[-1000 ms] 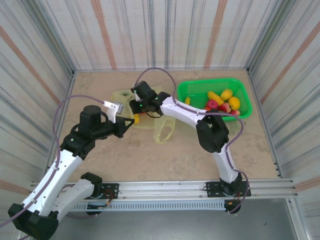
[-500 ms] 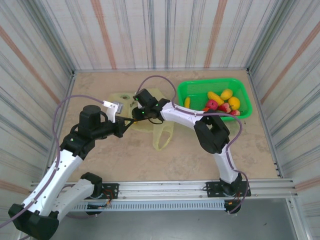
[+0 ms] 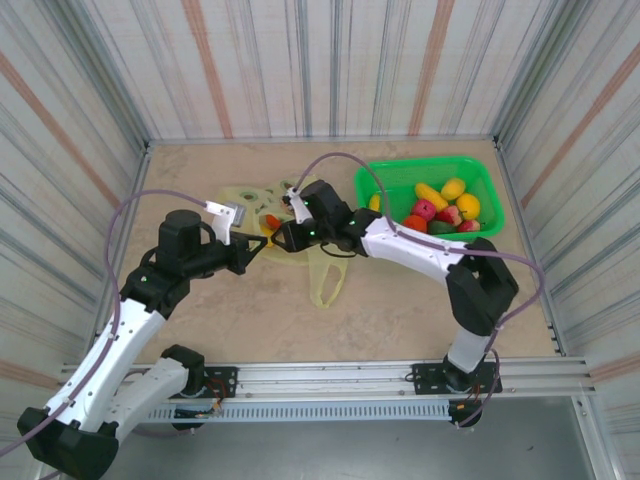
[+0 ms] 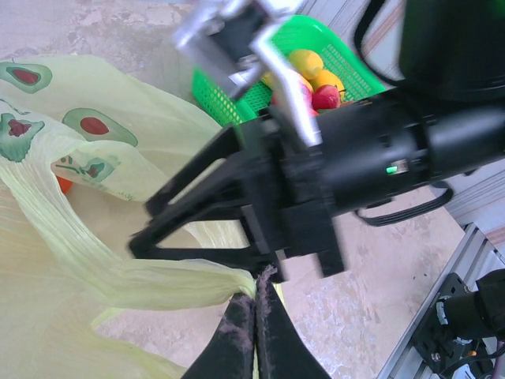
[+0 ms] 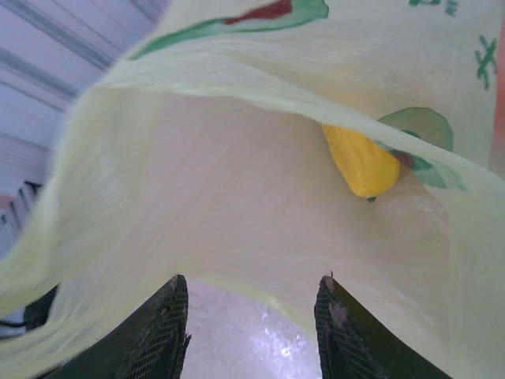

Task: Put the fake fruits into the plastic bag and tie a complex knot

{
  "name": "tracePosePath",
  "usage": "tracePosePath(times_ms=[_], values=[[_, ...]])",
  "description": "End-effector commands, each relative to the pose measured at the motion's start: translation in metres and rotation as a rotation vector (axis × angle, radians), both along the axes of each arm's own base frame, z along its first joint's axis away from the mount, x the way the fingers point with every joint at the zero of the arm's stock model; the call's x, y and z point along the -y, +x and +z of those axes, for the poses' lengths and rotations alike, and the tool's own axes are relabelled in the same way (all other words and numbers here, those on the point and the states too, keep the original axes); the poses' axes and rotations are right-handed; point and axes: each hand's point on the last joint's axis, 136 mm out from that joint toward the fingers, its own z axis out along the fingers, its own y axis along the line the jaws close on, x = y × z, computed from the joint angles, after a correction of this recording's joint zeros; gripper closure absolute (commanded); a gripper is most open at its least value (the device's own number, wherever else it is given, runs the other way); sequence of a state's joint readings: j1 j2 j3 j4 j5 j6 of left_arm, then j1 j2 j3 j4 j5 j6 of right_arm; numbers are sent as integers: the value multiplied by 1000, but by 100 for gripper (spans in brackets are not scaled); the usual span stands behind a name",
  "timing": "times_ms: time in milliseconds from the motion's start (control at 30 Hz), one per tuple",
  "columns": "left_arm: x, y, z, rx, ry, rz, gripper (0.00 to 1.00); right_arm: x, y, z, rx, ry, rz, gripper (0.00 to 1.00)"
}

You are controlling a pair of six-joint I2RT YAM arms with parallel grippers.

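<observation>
The pale yellow plastic bag [image 3: 245, 195] lies left of centre, with one loop handle [image 3: 325, 280] trailing toward me. My left gripper [image 3: 252, 250] is shut on the bag's other handle, and the film bunches at its tips [image 4: 256, 294]. My right gripper [image 3: 283, 237] is open at the bag's mouth, right beside the left one. The bag's rim [image 5: 260, 296] runs across the gap between its fingers [image 5: 177, 316]. A red fruit [image 3: 271, 222] and a yellow fruit [image 5: 359, 162] lie inside the bag. In the left wrist view the right gripper [image 4: 144, 227] reaches over the held handle.
A rigid green mesh basket [image 3: 420, 165] stands at the back right and holds several fake fruits [image 3: 445, 205], yellow, red and orange. Striped walls close in the table on three sides. Bare tabletop lies in front of the bag.
My right gripper has drawn back rightward and toward me, and its elbow has swung right. The red fruit now shows in the bag. The left gripper kept still.
</observation>
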State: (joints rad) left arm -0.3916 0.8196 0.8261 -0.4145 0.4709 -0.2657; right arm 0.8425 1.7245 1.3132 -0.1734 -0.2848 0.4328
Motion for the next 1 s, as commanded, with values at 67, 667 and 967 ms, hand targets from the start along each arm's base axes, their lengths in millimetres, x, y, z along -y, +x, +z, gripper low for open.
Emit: tracePosePath(times_ms=[67, 667, 967], values=[[-3, 2, -2, -10, 1, 17, 100, 60, 7, 43, 88, 34, -64, 53], [-3, 0, 2, -12, -25, 12, 100, 350, 112, -7, -130, -230, -1008, 42], [0, -3, 2, -11, -13, 1, 100, 448, 137, -15, -252, -244, -1500, 38]])
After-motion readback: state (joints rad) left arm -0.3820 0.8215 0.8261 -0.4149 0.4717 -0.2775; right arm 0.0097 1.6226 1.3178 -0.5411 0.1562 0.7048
